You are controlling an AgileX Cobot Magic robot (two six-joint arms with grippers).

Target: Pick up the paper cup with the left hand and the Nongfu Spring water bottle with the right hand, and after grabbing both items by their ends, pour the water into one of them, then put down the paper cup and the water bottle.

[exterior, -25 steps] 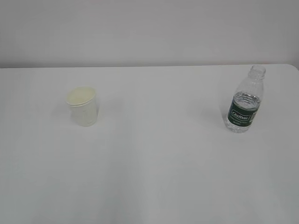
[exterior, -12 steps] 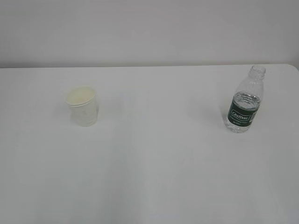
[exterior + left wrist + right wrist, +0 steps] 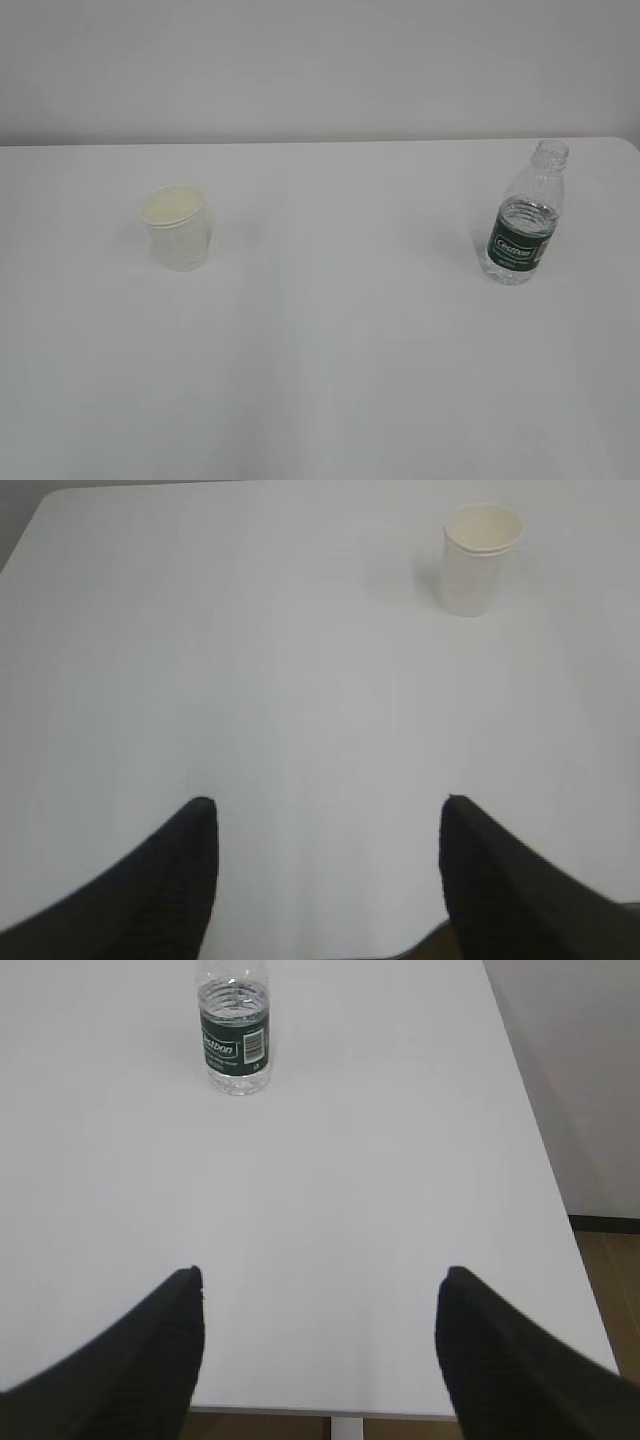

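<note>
Cup (image 3: 176,227): upright on table (image 3: 330,340), left side, untouched.
Bottle (image 3: 524,215): upright, uncapped, right side, part-filled with water (image 3: 233,1000).
Left gripper (image 3: 325,815): wide open, empty, well short of cup.
Right gripper (image 3: 320,1285): wide open, empty.
Progress: apparently nothing grasped; all steps remain.

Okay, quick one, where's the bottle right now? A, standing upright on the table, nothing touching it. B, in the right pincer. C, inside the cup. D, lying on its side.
A: the bottle stands upright on the table, far right of the cup, untouched.

bottle (image 3: 234,1035): top cut by frame edge | label lettering: unreadable
</note>
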